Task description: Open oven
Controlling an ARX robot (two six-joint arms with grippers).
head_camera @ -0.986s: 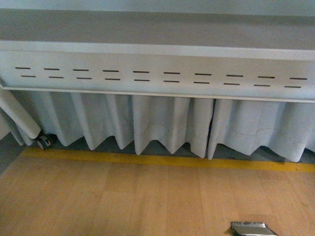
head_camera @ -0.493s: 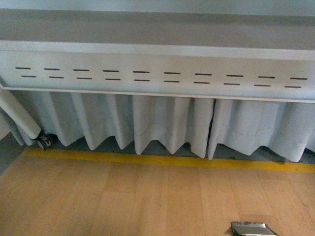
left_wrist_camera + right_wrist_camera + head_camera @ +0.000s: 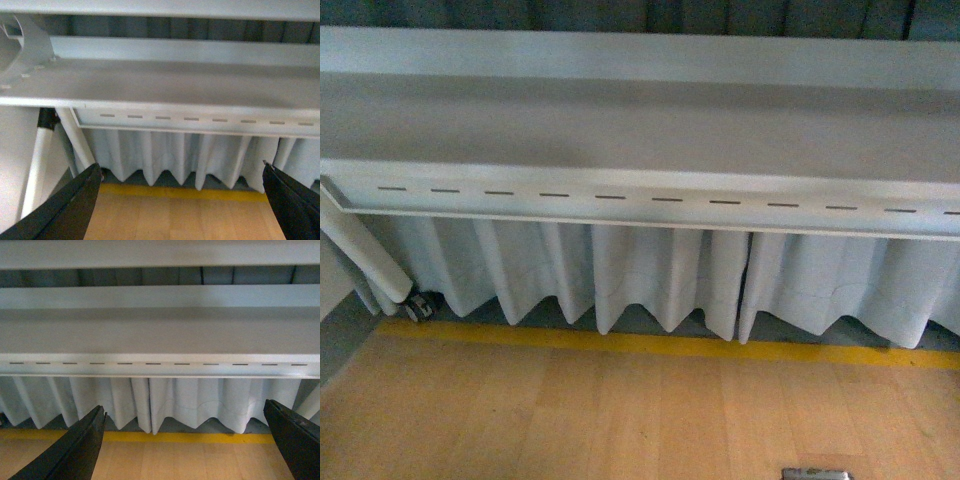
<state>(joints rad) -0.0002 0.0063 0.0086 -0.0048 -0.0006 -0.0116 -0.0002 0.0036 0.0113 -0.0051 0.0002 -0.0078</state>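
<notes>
Front view has tipped upward since the earlier frames: the slotted white rail (image 3: 640, 195) sits lower and shows one row of slots instead of two, more of the grey ledge (image 3: 640, 125) above it is exposed, and the metal piece (image 3: 815, 473) has slid almost off the bottom edge.

Nearest: left gripper (image 3: 181, 167) spread wide, nothing between its black fingers (image 3: 75, 205). Right gripper (image 3: 185, 407) likewise wide apart and empty. Below them the wooden surface (image 3: 620, 420), bare apart from that metal piece. Then the yellow strip (image 3: 620, 343) along its far edge, a caster (image 3: 420, 307) at the left, rail and ledge behind, pleated white cloth (image 3: 640, 270) furthest.

Oven: not in any view. Can't place it, its door or its handle.

Step judged: searching, no approach begun; task not started.

Risks: with the target unseen, any reach would be blind, and an arm could strike the rail or ledge ahead. If the view keeps pointing low, the oven may stay out of frame. A handle grabbed without being seen first likely means a missed or skewed grip.
</notes>
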